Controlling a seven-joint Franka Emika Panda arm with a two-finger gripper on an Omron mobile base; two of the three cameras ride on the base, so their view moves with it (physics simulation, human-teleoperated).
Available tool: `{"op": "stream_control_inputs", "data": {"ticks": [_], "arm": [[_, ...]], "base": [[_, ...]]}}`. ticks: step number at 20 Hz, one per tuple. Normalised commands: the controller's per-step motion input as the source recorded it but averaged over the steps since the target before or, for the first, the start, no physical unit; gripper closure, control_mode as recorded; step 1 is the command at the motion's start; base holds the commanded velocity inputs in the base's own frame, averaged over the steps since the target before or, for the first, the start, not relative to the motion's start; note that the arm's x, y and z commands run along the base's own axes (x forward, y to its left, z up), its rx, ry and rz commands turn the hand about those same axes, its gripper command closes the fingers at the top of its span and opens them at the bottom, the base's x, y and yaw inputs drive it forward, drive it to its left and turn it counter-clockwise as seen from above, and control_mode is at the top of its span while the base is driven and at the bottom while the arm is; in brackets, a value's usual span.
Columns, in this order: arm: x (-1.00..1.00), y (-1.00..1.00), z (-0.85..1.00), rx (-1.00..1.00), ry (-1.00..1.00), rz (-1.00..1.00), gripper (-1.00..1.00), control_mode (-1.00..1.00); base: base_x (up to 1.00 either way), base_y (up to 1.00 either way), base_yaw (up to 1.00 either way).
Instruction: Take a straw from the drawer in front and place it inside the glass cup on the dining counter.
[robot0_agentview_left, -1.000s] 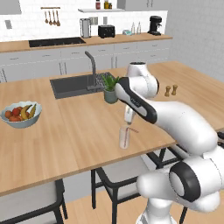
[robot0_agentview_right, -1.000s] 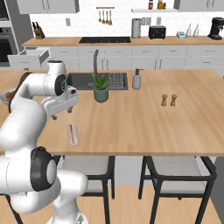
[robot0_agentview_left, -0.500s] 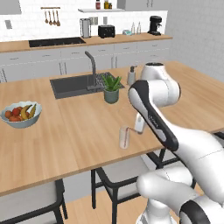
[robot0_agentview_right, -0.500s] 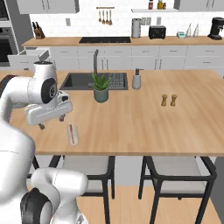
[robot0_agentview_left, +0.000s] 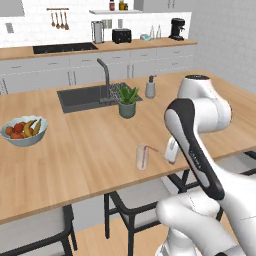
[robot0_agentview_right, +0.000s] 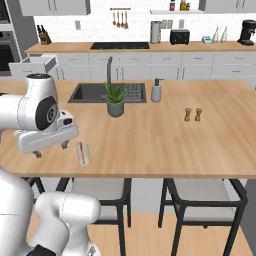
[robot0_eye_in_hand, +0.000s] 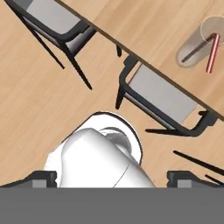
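Fingers (robot0_agentview_right: 50, 149) apart, beside glass cup (robot0_agentview_right: 83, 153)

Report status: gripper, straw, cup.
Gripper empty, jaws apart, off to the side of the cup. Straw stands in the cup, bent red end above the rim. Cup upright near the counter edge. Nothing in the way.

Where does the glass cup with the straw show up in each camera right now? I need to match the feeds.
Left base view: glass cup stands near the front edge of the dining counter, lower centre, red straw inside.
Right base view: cup at centre left, beside the claw.
Hand view: cup at the upper right corner, seen from above.
Shared landmark: the potted plant behind the cup in both base views.
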Motion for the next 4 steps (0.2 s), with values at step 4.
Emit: {"op": "stream_control_inputs", "data": {"ticks": [4], "arm": [[-0.17, 0.00, 0.05, 0.00, 0.02, -0.06, -1.00, -1.00]], "base": [[0.00, 0.00, 0.00]]}}
